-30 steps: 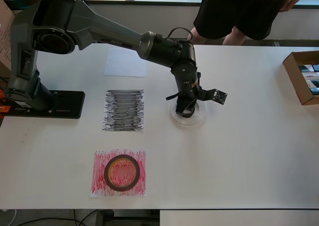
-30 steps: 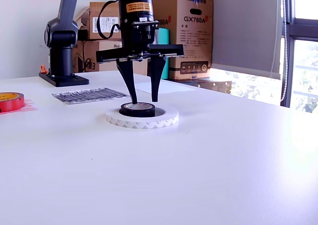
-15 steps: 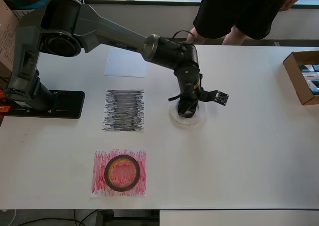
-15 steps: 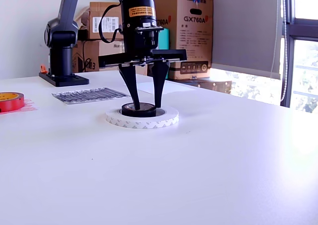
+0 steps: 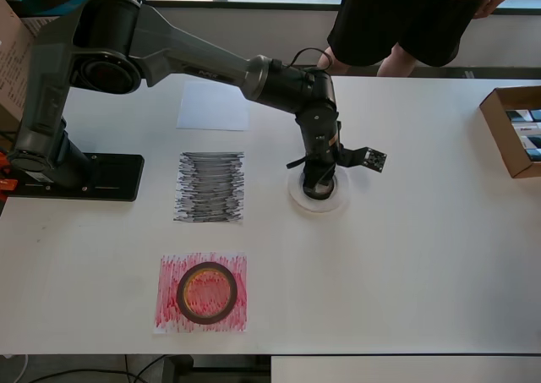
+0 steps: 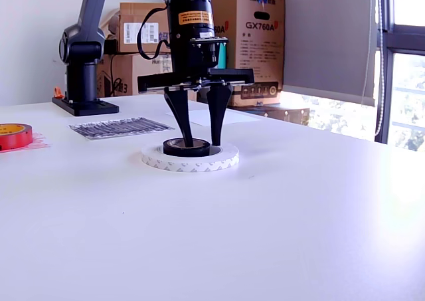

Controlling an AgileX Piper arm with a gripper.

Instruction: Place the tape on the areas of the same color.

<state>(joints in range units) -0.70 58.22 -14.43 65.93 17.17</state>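
The small black tape point(image 6: 176, 148) lies inside the wide white tape point(image 6: 189, 163) on the bare table, right of the black scribbled patch point(image 5: 210, 187) in the overhead view. My gripper point(image 6: 202, 143) is open and lowered onto them. One finger is inside the black ring and the other is just outside its wall on the exterior view's right. In the overhead view the gripper point(image 5: 318, 184) hides most of the black tape above the white tape point(image 5: 296, 199). The dark-red tape point(image 5: 182, 292) lies on the red patch point(image 5: 169, 315). The white patch point(image 5: 212, 106) is bare.
The arm's base point(image 5: 76, 176) stands at the overhead view's left. An open cardboard box point(image 5: 516, 129) sits at the right edge. A person point(image 5: 406, 19) stands behind the table's far edge. Cardboard boxes point(image 6: 242, 42) stand behind the table in the exterior view.
The gripper has shifted a little to the exterior view's right over the rolls, so its fingers now straddle the black ring's right wall. The tapes have not moved.
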